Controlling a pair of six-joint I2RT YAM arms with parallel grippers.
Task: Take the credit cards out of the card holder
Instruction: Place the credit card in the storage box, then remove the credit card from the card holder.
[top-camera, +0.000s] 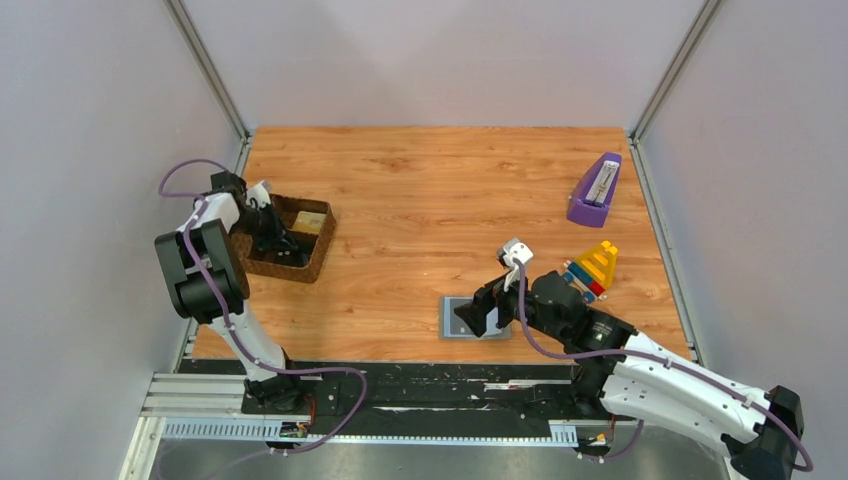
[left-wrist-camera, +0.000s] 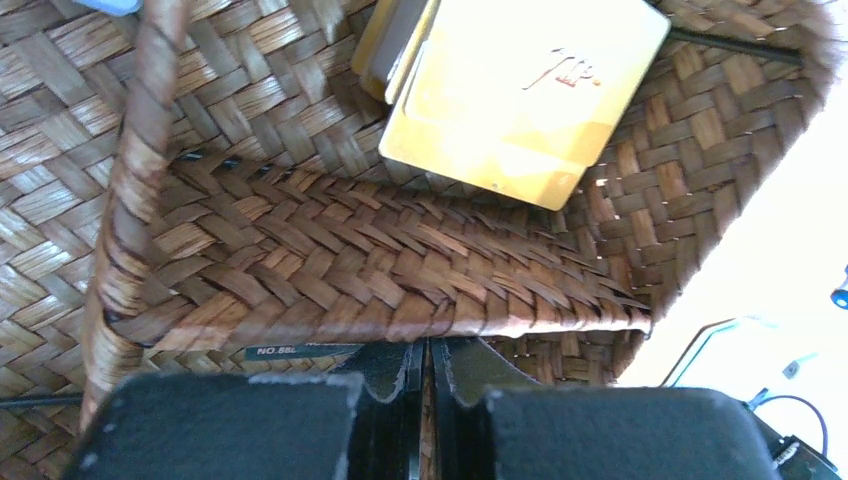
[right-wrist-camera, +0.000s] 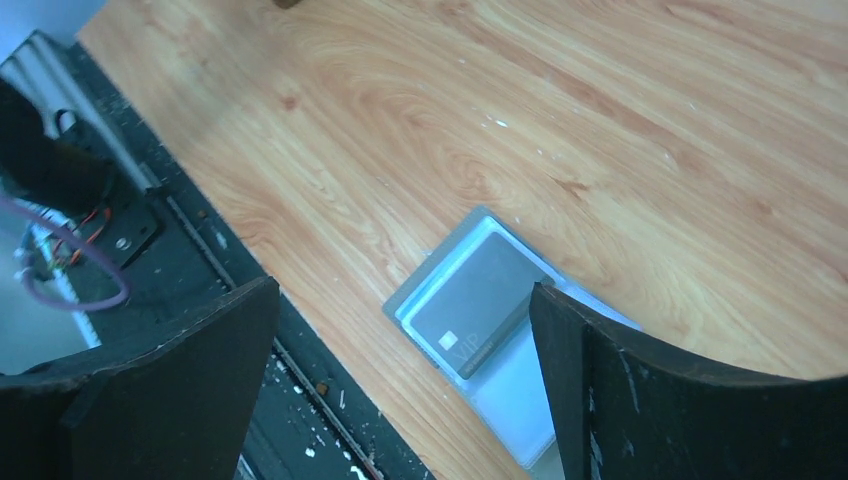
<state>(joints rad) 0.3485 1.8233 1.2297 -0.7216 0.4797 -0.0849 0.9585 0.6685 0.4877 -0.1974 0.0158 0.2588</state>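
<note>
The card holder (top-camera: 452, 318) lies open near the table's front edge, pale blue-grey inside (right-wrist-camera: 520, 395). A dark grey card marked VIP (right-wrist-camera: 470, 305) lies on its left panel, in line with the holder's edges. My right gripper (top-camera: 480, 312) hovers well above the holder, jaws wide open (right-wrist-camera: 402, 290) and empty. My left gripper (top-camera: 270, 225) is down in the brown woven tray (top-camera: 318, 258), jaws shut (left-wrist-camera: 428, 352) behind the tray's divider. Gold cards (left-wrist-camera: 520, 90) lie in the far compartment. A dark card edge (left-wrist-camera: 300, 351) shows beside my left fingertips.
A purple wedge-shaped object (top-camera: 595, 190) stands at the back right. A colourful stacked toy (top-camera: 592, 268) sits just behind my right arm. The black base rail (right-wrist-camera: 250, 330) runs close along the holder's near side.
</note>
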